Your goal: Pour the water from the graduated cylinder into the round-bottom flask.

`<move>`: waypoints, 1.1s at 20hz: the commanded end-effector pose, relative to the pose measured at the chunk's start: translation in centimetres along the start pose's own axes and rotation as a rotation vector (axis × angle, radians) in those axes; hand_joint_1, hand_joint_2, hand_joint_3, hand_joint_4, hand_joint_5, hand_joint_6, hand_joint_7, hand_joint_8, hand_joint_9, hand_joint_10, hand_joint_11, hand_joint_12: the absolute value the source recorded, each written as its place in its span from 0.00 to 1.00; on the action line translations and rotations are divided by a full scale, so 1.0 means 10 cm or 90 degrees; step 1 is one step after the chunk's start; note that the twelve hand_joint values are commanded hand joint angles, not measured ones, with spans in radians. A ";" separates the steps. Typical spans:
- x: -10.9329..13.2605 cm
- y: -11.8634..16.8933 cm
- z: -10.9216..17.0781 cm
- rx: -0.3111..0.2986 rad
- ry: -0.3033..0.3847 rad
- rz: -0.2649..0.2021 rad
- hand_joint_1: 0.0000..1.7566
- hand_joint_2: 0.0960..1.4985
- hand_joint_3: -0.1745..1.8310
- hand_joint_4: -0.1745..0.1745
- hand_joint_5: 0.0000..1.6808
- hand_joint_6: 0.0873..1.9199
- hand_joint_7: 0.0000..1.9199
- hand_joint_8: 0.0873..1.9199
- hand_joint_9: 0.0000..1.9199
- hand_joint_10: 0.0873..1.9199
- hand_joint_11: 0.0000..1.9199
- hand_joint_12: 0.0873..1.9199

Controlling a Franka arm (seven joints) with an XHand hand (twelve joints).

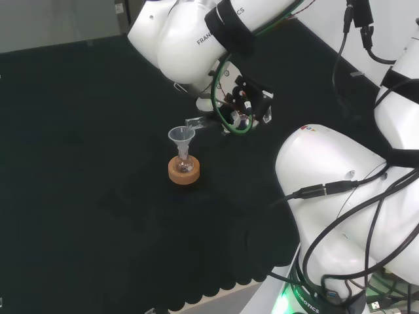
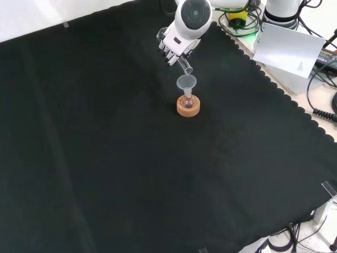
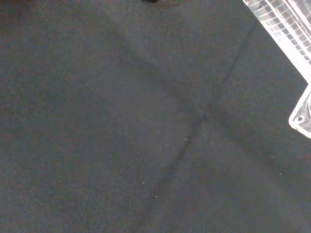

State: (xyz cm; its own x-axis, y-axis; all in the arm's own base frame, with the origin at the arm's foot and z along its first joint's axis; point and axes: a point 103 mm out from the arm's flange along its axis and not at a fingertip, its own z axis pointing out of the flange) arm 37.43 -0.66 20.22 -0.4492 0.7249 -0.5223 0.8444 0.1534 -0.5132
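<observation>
Front view: robot hand (image 2: 174,48) fingers curled round tilted graduated cylinder (image 2: 185,65), mouth above funnel (image 2: 186,82).

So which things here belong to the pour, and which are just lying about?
Part of the job:
hand
graduated cylinder, tilted in the hand
funnel
round-bottom flask
cork ring

Lying about:
white sheet off the cloth
cables beside it
</observation>
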 end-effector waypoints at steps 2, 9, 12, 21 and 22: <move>0.00 0.01 -0.03 0.011 -0.016 0.002 0.65 0.71 0.14 0.00 0.56 0.55 0.64 0.14 0.74 0.00 0.63 0.37; 0.01 0.01 -0.03 0.019 -0.039 -0.001 0.65 0.71 0.15 0.00 0.56 0.55 0.64 0.14 0.74 0.00 0.62 0.37; 0.03 0.01 -0.05 0.024 -0.049 0.004 0.65 0.71 0.15 0.00 0.56 0.55 0.64 0.14 0.74 0.00 0.62 0.36; 0.04 -0.02 -0.11 0.018 -0.074 0.027 0.65 0.71 0.15 0.00 0.56 0.55 0.64 0.14 0.73 0.00 0.62 0.36; 0.03 -0.01 -0.11 0.014 -0.076 0.024 0.65 0.71 0.15 0.00 0.56 0.55 0.64 0.14 0.73 0.00 0.62 0.36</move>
State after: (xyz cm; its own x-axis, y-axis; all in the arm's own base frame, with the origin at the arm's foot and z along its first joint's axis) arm 37.47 0.34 20.73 -0.4499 0.6537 -0.6084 0.8518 0.1094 -0.5123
